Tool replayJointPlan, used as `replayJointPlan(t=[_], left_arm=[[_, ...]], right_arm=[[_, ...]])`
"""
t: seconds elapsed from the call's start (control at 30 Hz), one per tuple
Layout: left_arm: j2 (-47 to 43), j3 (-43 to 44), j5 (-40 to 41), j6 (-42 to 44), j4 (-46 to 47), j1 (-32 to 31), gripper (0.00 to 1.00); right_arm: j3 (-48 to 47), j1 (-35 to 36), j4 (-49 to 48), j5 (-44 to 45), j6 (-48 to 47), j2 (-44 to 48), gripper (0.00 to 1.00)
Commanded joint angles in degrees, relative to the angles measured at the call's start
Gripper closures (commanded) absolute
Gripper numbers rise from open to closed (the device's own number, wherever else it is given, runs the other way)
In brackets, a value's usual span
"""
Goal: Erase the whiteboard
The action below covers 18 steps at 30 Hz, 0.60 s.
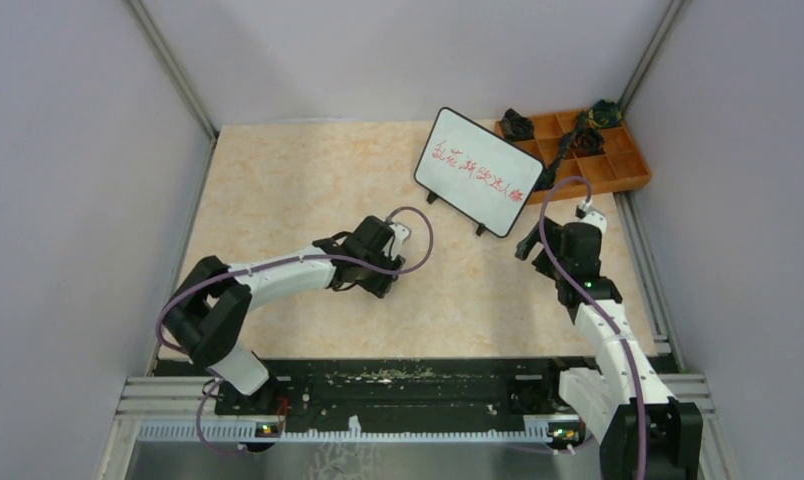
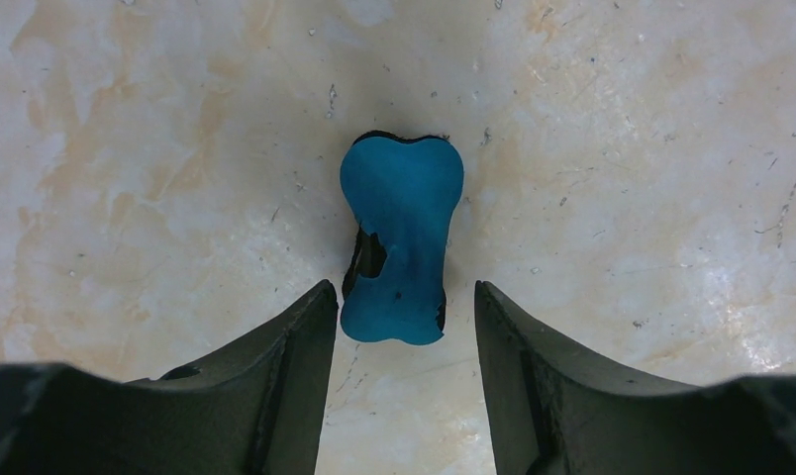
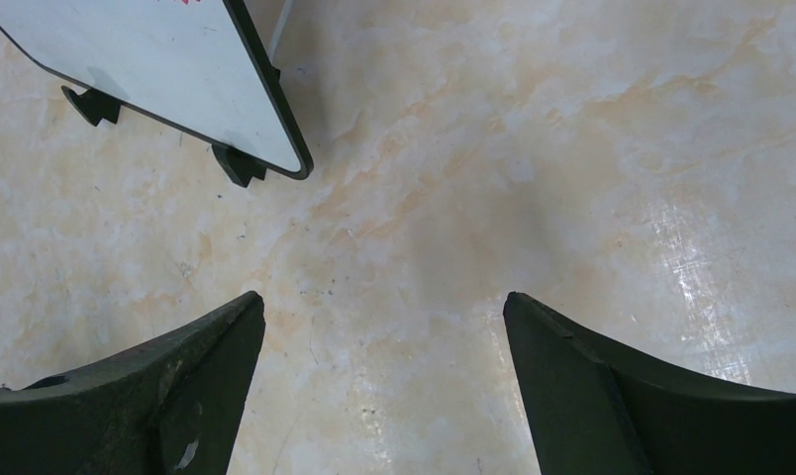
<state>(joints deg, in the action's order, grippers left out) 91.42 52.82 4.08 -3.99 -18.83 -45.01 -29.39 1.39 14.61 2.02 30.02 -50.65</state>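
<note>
Pickup comes first: your left hand (image 2: pixel 404 289), spread and empty, straddles the blue eraser (image 2: pixel 402 223); squeeze, then carry it toward the whiteboard (image 1: pixel 478 170) at two o'clock.

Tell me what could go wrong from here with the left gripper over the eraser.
The blue eraser reaches only partly into the open left gripper; closing now may pinch just its end and slip. The whiteboard stands unheld on small feet, the right gripper open beside it; wiping could tip it.
</note>
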Motion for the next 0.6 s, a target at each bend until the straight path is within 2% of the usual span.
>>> replayJointPlan(t=[0.0,0.3,0.57], left_arm=[[2.0,2.1,-1.1,1.7,1.8,-0.3,0.42],[2.4,3.1,-0.6,3.1,3.1,-0.3,0.43],[6.2,5.9,-0.3,3.9,2.5,-0.3,0.46]], right_arm=[[-2.6,0.2,-1.6,-0.3,-0.6,0.6,0.1],[-2.2,0.3,-2.3,-1.2,-0.6,0.5,0.1],[-2.0,0.2,-2.2,-1.2,-0.6,0.8,0.11]])
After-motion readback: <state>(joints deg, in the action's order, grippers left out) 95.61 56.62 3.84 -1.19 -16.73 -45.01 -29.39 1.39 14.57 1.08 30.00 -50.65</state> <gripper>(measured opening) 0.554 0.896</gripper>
